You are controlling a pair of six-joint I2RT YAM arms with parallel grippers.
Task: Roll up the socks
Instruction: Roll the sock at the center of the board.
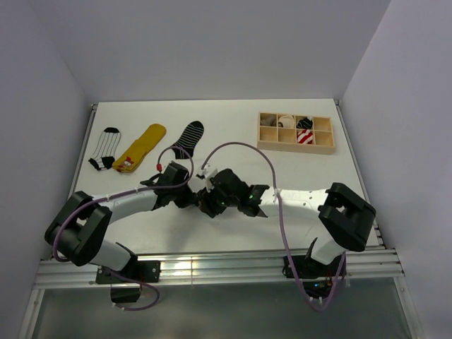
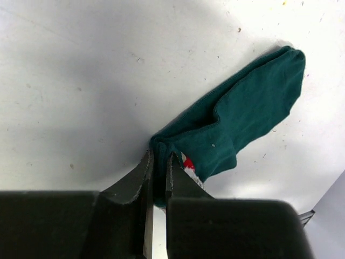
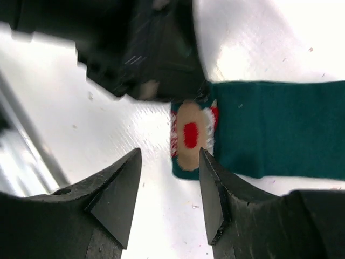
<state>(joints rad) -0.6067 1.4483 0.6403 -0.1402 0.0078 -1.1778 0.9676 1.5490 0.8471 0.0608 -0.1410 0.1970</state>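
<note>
A dark green sock [image 2: 242, 118] lies flat on the white table, and its near end is folded over. My left gripper [image 2: 159, 157] is shut on that folded end. In the right wrist view the sock [image 3: 280, 129] shows a beige and red bear figure [image 3: 190, 135] on its folded end, with the left gripper [image 3: 145, 48] just above it. My right gripper [image 3: 168, 162] is open and empty, and its fingertips stand just short of the fold. In the top view the two grippers [image 1: 196, 199] [image 1: 212, 205] meet at the table's middle and hide the sock.
Three socks lie at the back left: a white one with black stripes [image 1: 104, 148], a yellow one [image 1: 141, 147] and a black one with thin white stripes [image 1: 189, 138]. A wooden compartment box [image 1: 295, 145] at the back right holds rolled socks, one red-and-white striped [image 1: 305, 136].
</note>
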